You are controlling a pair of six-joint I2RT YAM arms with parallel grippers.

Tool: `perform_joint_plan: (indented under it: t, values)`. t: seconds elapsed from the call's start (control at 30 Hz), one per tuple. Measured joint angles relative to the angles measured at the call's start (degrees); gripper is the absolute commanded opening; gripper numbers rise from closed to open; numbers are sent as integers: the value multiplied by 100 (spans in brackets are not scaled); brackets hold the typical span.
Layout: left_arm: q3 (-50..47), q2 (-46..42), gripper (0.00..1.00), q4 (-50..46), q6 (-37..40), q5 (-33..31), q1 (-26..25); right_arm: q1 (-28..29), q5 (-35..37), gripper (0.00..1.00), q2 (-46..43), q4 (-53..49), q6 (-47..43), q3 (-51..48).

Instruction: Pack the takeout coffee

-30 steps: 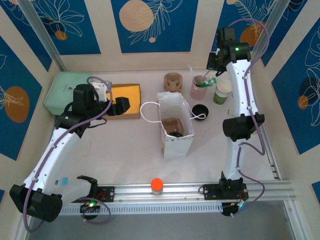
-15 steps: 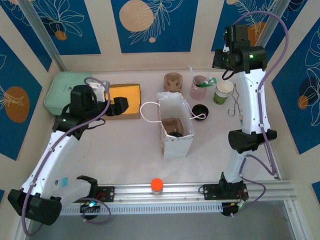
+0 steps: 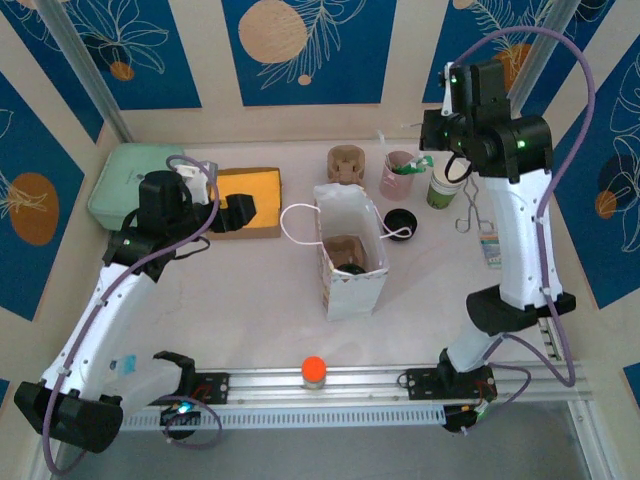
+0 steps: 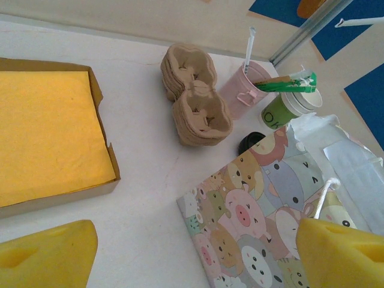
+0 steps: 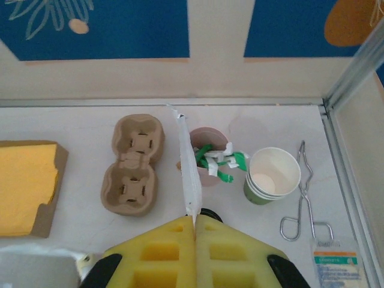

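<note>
One wrapped straw (image 5: 186,156) is pinched in my right gripper (image 5: 195,225), pointing at the back wall (image 5: 216,78); my left gripper (image 4: 195,255) hangs spread. The takeout coffee (image 3: 352,267), I judge, sits in the paper bag (image 3: 352,295), nearer me and left of that straw.

half-seen things
the wrapped straw (image 5: 186,162) ends unseen between the right gripper (image 5: 195,223) pads; black lid (image 5: 208,213) mostly behind them.

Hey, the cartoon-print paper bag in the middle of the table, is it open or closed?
Open. In the top view the paper bag stands upright with its mouth spread, and a brown carrier shows inside.
</note>
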Motion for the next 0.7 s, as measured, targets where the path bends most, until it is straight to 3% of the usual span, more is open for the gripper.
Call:
perform_joint_plan:
  t: [0.7]
  values:
    - [-98, -33, 86, 2, 0, -2, 0, 2162, 138, 0, -1211, -317, -310, -931]
